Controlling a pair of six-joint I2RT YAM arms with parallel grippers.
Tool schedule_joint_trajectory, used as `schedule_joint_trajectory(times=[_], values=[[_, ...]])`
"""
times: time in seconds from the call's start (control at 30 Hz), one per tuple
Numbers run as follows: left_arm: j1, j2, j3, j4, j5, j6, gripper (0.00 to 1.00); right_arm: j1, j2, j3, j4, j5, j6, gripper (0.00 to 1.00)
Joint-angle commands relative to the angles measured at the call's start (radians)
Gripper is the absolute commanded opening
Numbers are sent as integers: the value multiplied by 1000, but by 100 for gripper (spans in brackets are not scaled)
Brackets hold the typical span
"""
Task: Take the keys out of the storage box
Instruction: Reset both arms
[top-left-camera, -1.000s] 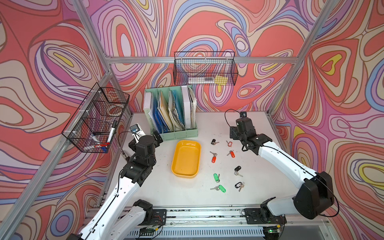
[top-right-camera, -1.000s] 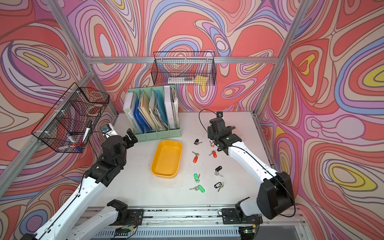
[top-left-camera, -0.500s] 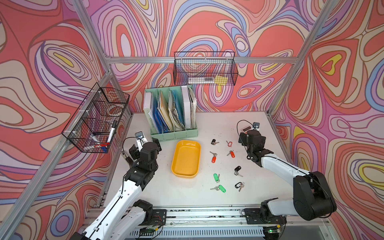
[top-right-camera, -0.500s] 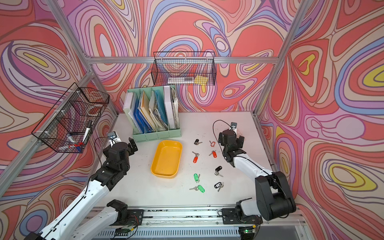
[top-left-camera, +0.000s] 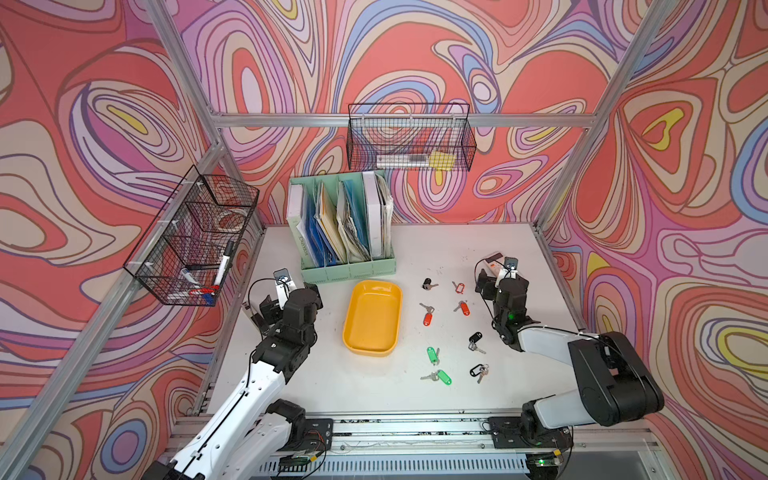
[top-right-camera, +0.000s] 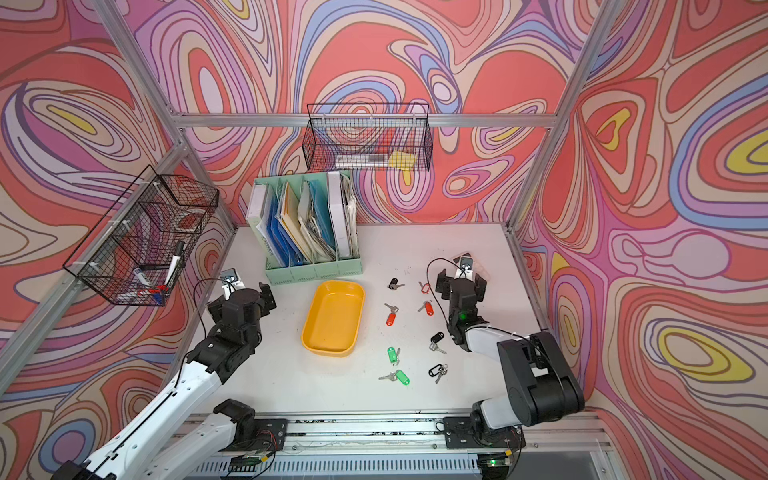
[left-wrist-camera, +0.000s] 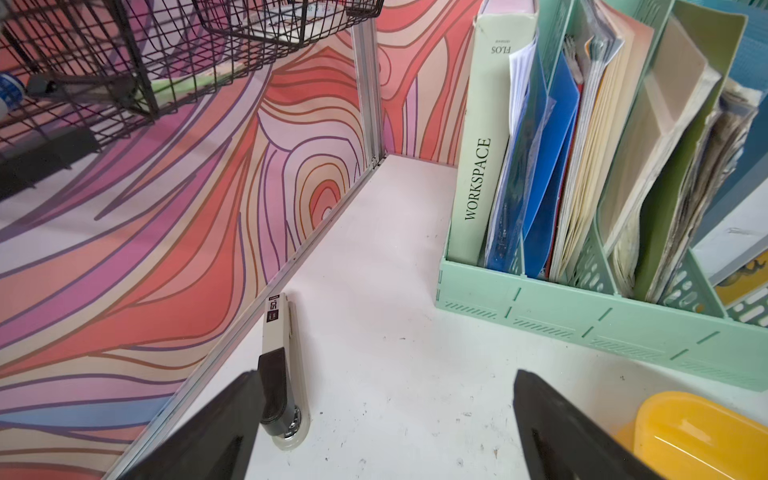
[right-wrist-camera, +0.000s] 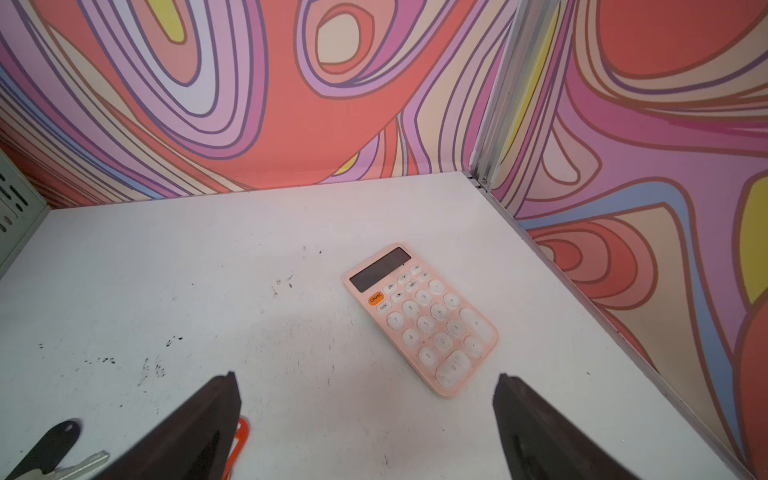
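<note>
Here, oval-tagged metal keys (top-left-camera: 428, 319) lie beside the glossy rounded storage box (top-left-camera: 372, 318).

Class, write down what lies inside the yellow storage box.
Nothing: the storage box shows only its bare yellow floor. The keys lie scattered on the table beside it. Whatever is beneath the box is covered.

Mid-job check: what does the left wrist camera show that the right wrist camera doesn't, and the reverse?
Left wrist only: a stapler by the wall, a corner of the yellow storage box, and a black wire basket above.
Right wrist only: a pink calculator, a black-tagged key, and a red-orange tag partly behind a finger.
Both: the white table, the patterned wall, the mint file organizer (only an edge in the right wrist view), and each camera's own gripper, left gripper and right gripper, open and empty.
</note>
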Motion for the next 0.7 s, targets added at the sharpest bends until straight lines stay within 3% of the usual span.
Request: schedule_joint_trajectory(times=[0.0,0.4,0.53,0.67], values=[[7,8,-18,-19,-4,-32,99,-4,-4,-4,94,-45,-47,98],[20,42,-37,-21,17,-36,99,-5,-35,-17,6,-45,-51,98],[26,72,-45,14,24,-21,99,-5,10,-77,130,-41,-71,98],[35,109,-42,55,35,14,99,-4,92,-163,412,-49,-145,98]])
